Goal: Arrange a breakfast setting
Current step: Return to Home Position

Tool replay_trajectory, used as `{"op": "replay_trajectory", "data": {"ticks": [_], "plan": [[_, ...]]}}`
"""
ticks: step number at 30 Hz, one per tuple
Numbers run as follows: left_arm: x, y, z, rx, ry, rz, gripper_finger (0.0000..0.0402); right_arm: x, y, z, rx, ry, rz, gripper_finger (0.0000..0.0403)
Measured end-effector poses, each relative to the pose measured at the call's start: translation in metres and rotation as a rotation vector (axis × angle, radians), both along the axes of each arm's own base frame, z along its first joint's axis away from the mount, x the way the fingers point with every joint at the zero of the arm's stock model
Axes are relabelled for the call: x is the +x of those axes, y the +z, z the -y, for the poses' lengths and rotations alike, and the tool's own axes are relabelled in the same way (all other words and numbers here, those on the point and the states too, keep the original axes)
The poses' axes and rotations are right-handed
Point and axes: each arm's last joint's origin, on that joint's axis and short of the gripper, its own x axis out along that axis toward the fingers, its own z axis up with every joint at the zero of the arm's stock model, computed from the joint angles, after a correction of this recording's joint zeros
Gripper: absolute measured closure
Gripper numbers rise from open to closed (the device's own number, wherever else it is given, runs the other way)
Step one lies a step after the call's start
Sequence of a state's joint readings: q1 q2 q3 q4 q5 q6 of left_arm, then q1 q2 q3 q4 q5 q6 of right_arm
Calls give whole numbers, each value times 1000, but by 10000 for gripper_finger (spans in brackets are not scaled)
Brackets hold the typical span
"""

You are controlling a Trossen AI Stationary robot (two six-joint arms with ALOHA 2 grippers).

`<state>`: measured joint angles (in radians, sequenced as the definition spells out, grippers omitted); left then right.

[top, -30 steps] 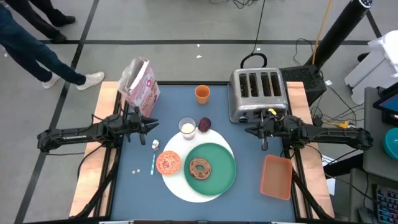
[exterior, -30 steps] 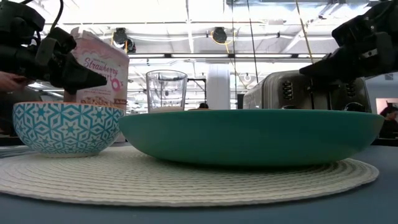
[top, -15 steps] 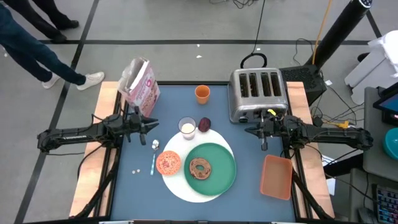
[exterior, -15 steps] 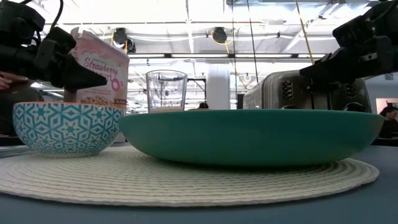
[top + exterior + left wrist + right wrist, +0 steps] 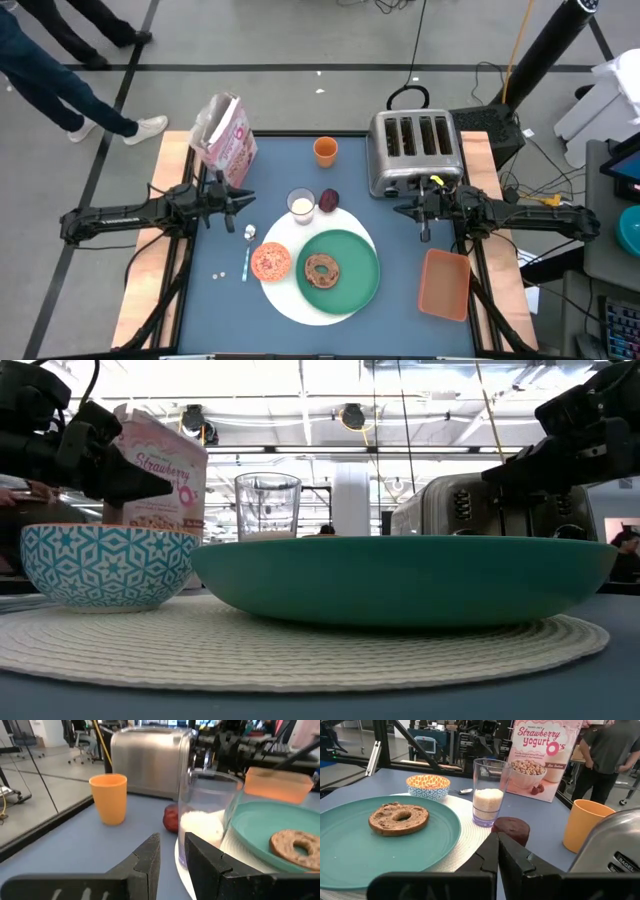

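blue table point(image 5: 280, 172) bears white mat point(image 5: 288, 297), cereal box point(image 5: 226, 135), orange cup point(image 5: 325, 151), toaster point(image 5: 415, 150), orange tray point(image 5: 444, 283), spoon point(image 5: 247, 256).

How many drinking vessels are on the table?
2: the glass of milk at the edge of the mat, and an orange cup beside the toaster; none seems hidden.

Fruit-flavour name fronts the pink cereal box point(image 5: 545, 762)
The box's front panel reads "Strawberry yogurt O's" in the right wrist view. The low view catches "Strawberry" and the "O's" on it. The smaller print above that name is too fine to make out.
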<state>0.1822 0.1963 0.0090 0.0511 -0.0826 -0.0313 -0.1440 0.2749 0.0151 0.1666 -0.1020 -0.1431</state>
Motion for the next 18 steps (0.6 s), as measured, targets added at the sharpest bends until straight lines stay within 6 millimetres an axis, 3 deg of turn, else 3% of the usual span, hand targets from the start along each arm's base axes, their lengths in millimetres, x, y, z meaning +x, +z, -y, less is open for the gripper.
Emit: {"op": "replay_trajectory", "data": {"ticks": [18], "plan": [[0,2,0,4,-1,22,307,0,0,0,0,0,0,401]]}}
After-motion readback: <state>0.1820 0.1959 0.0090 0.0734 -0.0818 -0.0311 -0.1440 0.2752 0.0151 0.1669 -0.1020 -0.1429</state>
